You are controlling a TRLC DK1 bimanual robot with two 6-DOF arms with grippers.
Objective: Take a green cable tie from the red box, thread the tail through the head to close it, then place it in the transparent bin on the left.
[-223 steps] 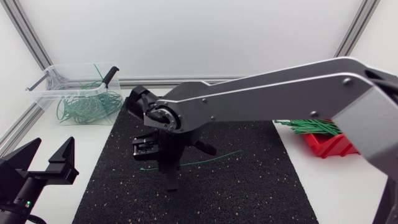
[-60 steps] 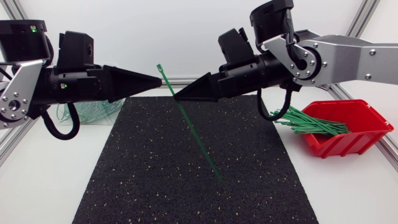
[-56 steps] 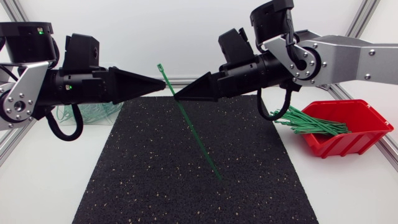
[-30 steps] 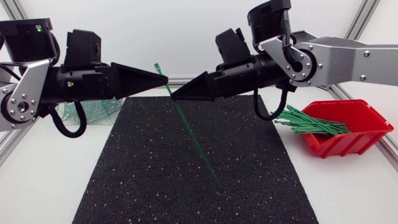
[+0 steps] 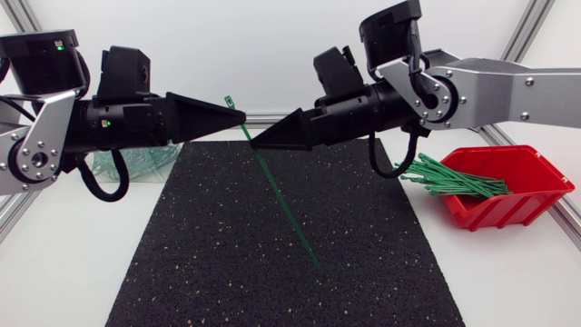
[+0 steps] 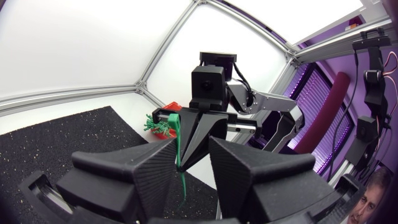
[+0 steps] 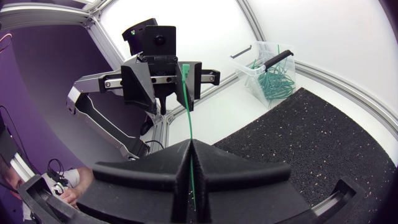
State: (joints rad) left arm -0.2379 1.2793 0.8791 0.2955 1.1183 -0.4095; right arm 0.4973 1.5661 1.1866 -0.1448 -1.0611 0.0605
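A green cable tie (image 5: 283,202) hangs slanted above the black mat (image 5: 227,263), head end up, tail low toward the mat's middle. My right gripper (image 5: 255,141) is shut on its upper part; the right wrist view shows the strip (image 7: 188,106) rising out of the closed gripper (image 7: 189,146). My left gripper (image 5: 241,115) faces it from the left, open, with the tie's head end (image 6: 178,140) in the gap between its fingers (image 6: 242,168). The red box (image 5: 508,195) of green ties (image 5: 454,180) stands at the right. The transparent bin (image 7: 268,68) sits at the back left, mostly behind my left arm.
The bin holds a tangle of closed green ties (image 7: 273,87). Both arms meet high over the mat's far half. An aluminium frame rail (image 5: 536,36) borders the table.
My left gripper has moved in around the tie's head end and its fingers have narrowed. Both grippers and the tie have risen. The right gripper's hold is unchanged.
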